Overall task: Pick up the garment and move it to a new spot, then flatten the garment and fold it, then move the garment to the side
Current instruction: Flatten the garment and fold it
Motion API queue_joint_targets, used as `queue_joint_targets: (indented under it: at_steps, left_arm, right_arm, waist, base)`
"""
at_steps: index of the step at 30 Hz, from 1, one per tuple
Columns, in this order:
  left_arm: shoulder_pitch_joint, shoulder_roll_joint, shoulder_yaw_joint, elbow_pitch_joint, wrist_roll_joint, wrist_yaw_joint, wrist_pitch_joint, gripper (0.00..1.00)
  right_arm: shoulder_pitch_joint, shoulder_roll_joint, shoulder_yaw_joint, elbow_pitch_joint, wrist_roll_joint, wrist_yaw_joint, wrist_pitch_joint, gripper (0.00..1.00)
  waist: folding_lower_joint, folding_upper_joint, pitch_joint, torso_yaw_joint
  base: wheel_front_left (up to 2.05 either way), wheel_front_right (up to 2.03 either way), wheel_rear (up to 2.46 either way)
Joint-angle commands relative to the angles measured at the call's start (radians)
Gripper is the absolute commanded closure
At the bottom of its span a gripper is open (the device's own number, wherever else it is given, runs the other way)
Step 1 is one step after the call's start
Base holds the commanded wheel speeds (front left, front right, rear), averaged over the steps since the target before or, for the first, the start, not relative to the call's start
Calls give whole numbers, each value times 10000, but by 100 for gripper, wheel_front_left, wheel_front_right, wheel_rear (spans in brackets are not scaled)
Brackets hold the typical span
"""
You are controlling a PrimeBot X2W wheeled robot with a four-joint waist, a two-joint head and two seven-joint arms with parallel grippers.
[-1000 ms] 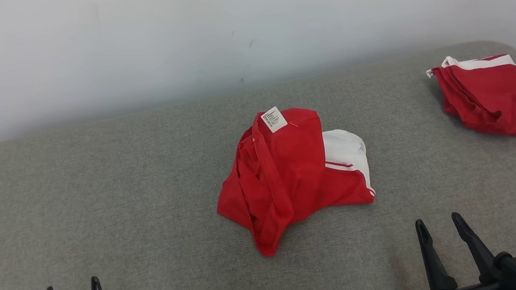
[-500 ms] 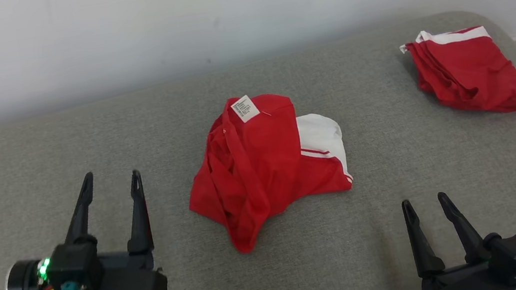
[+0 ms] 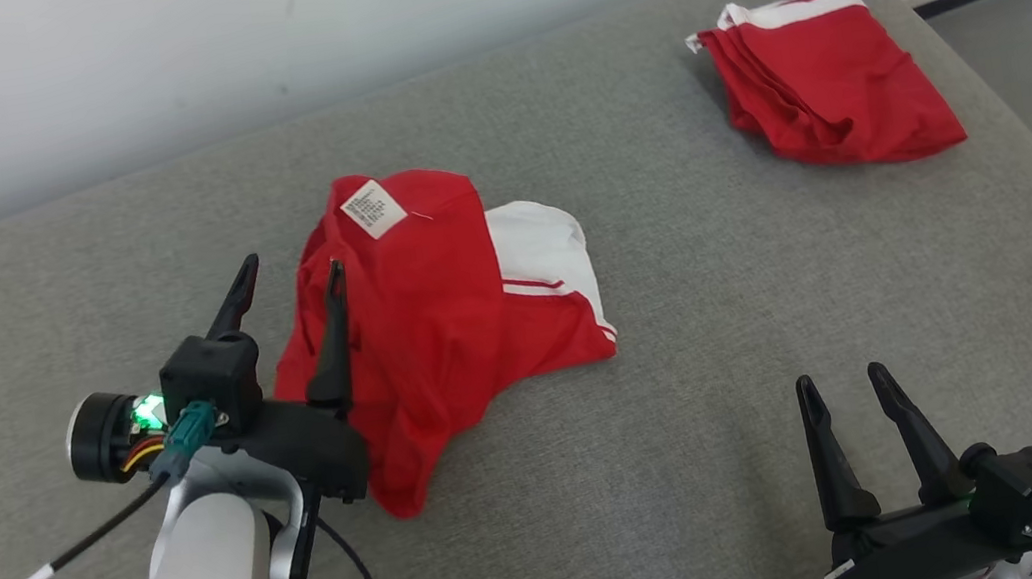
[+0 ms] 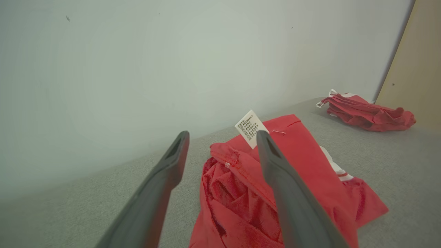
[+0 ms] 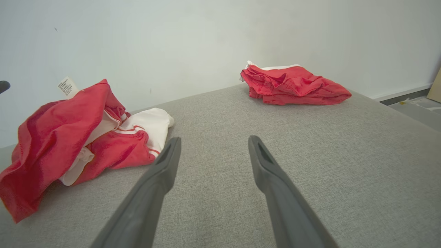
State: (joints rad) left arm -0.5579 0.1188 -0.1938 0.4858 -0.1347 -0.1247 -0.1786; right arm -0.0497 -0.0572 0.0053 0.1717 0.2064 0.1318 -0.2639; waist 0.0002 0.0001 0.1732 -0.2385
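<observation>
Your left gripper [image 3: 293, 265] stood with its fingers wide apart and empty at the left edge of the crumpled red garment [image 3: 438, 310], which lay heaped near the middle of the grey padded surface [image 3: 694, 406]. The heap ran from the white care label [image 3: 373, 208] at its far end to a red point at its near end, roughly along the way those fingers pointed, so the cloth sat ahead and to their right. In the left wrist view the right-hand finger [image 4: 274, 165] crossed the red folds. Your right gripper [image 3: 839, 377], also spread and empty, was well apart from the heap, so the left arm looked the one to grasp. You could not tell whether that finger touched the cloth. The gripper's body hid the garment's near left edge, and the crumpling hid what kind of garment it was.
</observation>
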Motion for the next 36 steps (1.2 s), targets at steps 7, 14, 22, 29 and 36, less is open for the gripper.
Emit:
queue_joint_targets:
  at_steps: [7,14,22,29,36]
  left_arm:
    - [-729,119,-571,966,-372,-48,259,0]
    - [-1086,217,-824,1888,-722,-43,616,100]
    - [-1057,149,-952,1916,-1004,-43,163,100]
    - [-135,-106,-943,615,-1536,-29,-305,100]
    - [2355,-86,-1177,-1384,-1798,199,-271,100]
  right_arm:
    - [-229,75,55,13,90,-26,-2,0]
    - [-327,86,103,8,120,-27,-2,0]
    - [-132,91,-22,48,166,-27,-2,0]
    - [137,89,-53,57,178,-26,-2,0]
    - [371,88,-77,10,152,-27,-2,0]
  waist:
    - [-2,-1,401,-416]
    - [-2,-1,455,-552]
    - [-2,-1,225,-361]
    - [-2,-1,-302,337]
    - [-2,-1,-631,1221]
  base:
    - [0,0,0]
    - [0,0,0]
    - [0,0,0]
    - [0,0,0]
    - [0,0,0]
